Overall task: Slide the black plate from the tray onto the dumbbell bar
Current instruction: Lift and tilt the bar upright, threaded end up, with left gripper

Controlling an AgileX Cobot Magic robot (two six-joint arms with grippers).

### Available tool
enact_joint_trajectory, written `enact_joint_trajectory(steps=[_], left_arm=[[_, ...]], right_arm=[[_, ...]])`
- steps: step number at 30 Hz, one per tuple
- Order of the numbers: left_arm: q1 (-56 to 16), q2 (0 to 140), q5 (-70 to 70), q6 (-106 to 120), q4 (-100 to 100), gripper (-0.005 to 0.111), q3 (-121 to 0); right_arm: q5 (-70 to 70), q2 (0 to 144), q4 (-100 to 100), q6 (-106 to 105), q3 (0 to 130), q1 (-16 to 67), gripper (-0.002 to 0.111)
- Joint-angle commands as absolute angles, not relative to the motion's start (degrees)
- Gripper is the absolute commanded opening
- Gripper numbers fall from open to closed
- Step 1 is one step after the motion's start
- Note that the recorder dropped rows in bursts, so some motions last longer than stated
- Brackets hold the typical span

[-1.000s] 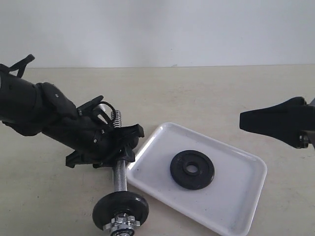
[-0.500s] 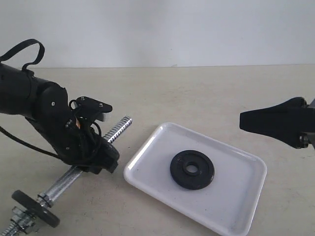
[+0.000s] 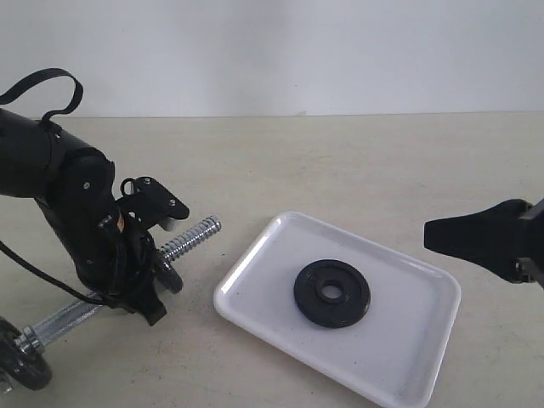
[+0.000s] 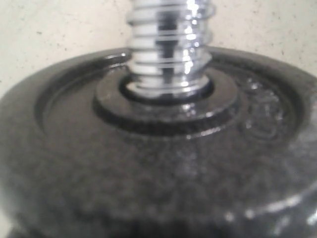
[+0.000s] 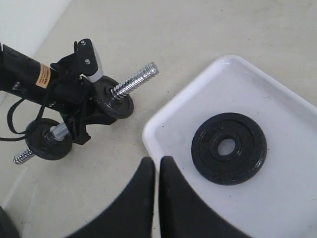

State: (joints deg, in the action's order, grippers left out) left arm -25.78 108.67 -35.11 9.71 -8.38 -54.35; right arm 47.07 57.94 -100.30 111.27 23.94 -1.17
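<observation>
The black plate (image 3: pixel 331 293) (image 5: pixel 229 148) lies flat in the middle of the white tray (image 3: pixel 399 340) (image 5: pixel 237 89). Left of the tray, my left gripper (image 3: pixel 136 280) (image 5: pixel 79 116) is shut on the dumbbell bar (image 3: pixel 191 236) (image 5: pixel 136 78), between its two small black discs. The bar's bare threaded end points toward the tray. The left wrist view is filled by one of those discs (image 4: pixel 158 163) with the chrome thread (image 4: pixel 171 44) through it; no fingers show there. My right gripper (image 3: pixel 433 236) (image 5: pixel 157 161) hovers shut and empty above the tray's right side, apart from the plate.
The bar's other disc and collar nut (image 3: pixel 21 365) sit low at the left edge of the exterior view. A black cable (image 3: pixel 47 85) loops above the left arm. Beige tabletop surrounds the tray, with a pale wall behind.
The left arm swung the bar from nearly upright to a low slant, its loaded end now far left and free thread toward the tray. The right gripper sank slightly.
</observation>
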Motion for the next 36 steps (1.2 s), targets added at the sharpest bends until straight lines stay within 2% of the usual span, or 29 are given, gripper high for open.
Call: enact_joint_trajectory(steps=[1, 17, 23, 30, 36], left_arm=[[-25.94, 110.67, -38.84, 15.38, -8.96, 0.004, -52.77], [-26.06, 107.79, -33.34, 20.82, -4.66, 0.004, -52.77], [-26.06, 104.02, -28.89, 23.45, 5.39, 0.004, -52.77], [-26.06, 100.3, -26.77, 37.45, 22.43, 0.004, -52.65], [-26.06, 98.46, -24.63, 42.27, 25.19, 0.004, -50.31]], right_arm=[[46.45, 58.04, -99.95, 107.07, 23.83, -1.12, 0.0], [45.59, 58.04, -99.95, 97.87, 23.83, -1.12, 0.0], [45.78, 58.04, -99.95, 98.82, 23.83, -1.12, 0.0], [45.78, 58.04, -99.95, 98.81, 23.83, -1.12, 0.0], [45.57, 58.04, -99.95, 98.81, 23.83, -1.12, 0.0]])
